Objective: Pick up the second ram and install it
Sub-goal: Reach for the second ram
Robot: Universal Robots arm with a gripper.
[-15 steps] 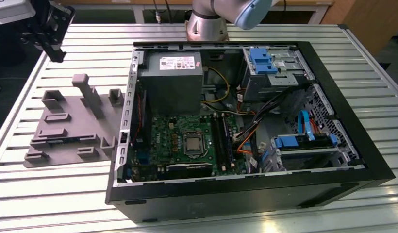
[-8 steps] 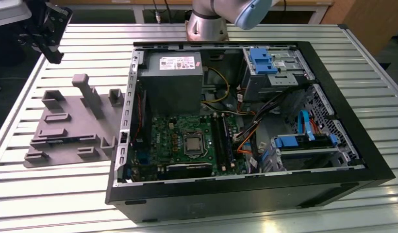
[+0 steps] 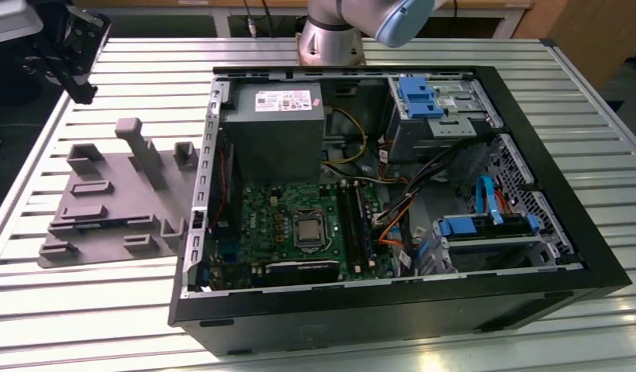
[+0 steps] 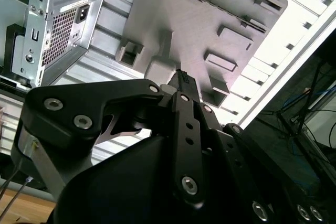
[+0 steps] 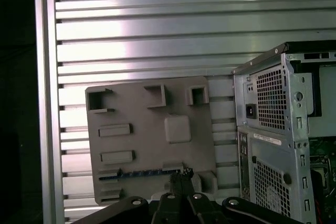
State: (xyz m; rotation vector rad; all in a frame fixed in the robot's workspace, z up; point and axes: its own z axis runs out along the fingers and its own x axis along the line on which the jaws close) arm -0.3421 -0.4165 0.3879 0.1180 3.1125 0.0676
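Note:
In the first wrist view, the second ram (image 5: pixel 149 172) shows as a thin dark strip with bluish spots, standing on edge in the grey holder tray (image 5: pixel 142 114). One end of it is hidden behind my fingertips. My gripper (image 5: pixel 181 174) hangs well above that spot, shut with nothing between its fingers. The second wrist view shows the gripper (image 4: pixel 181 73) high over the tray (image 4: pixel 173 9). In the exterior view the gripper (image 3: pixel 83 94) is at the upper left, high above the tray (image 3: pixel 111 209). The green motherboard (image 3: pixel 287 225) lies in the open computer case (image 3: pixel 401 310), with long black slots (image 3: pixel 351 221) at its right.
The case's rear panel (image 5: pixel 273 145) stands beside the tray. Raised posts (image 3: pixel 137 147) stick up from the tray's far part. A grey power supply (image 3: pixel 277 128), blue drive brackets (image 3: pixel 422 97) and cables (image 3: pixel 395 209) crowd the case. The slatted table's edge (image 5: pixel 44 103) runs past the tray.

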